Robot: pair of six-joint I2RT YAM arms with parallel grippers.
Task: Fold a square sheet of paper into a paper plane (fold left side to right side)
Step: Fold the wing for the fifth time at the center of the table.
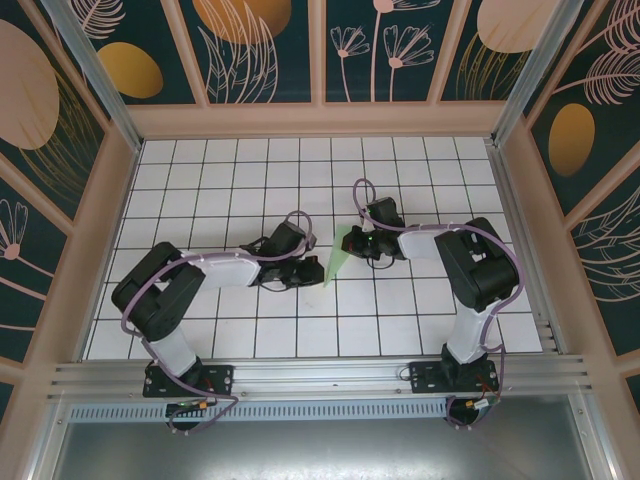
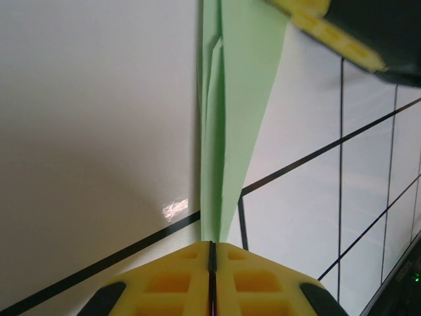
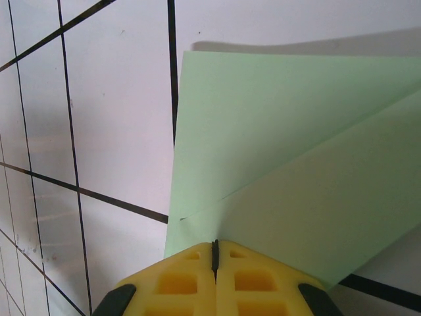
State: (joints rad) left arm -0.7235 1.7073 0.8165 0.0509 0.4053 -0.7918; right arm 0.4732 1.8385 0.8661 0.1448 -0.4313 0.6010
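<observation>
Paper plane [image 1: 337, 260] is near the middle of the white tiled tabletop [image 1: 250, 170]. From above you see it as a slim light green wedge, wider at its far end and tapering to a point toward the near edge, caught between your two arms. Your left arm [image 1: 215, 272] reaches in from the left and your right arm [image 1: 470, 262] from the right, and their wrists almost meet at the paper. Whether the paper rests on the tiles or is held just off them, you cannot tell. In the left wrist camera the left fingers [image 2: 168, 283] are nearly closed with only a thin dark seam between the yellow pads. The narrow end of the paper plane [image 2: 240, 99] runs straight into that seam, but you are not pinching it there. From that end the paper stretches away as several stacked layers seen nearly edge-on, widening as it goes, with the tabletop [image 2: 99, 131] and its black grid lines behind it. At the top right corner of that view a yellow finger of the right arm [image 2: 325, 29] shows at the wider part of the paper. In the right wrist camera the right fingers [image 3: 174, 283] are closed tight, pad against pad. The edge of the paper plane [image 3: 283, 151] meets them at the seam, so you grip it on that side. There the paper spreads broad, one layer overlapping another along a slanted crease, and it casts a soft shadow on the tabletop [image 3: 112, 131] beyond its far edge.
</observation>
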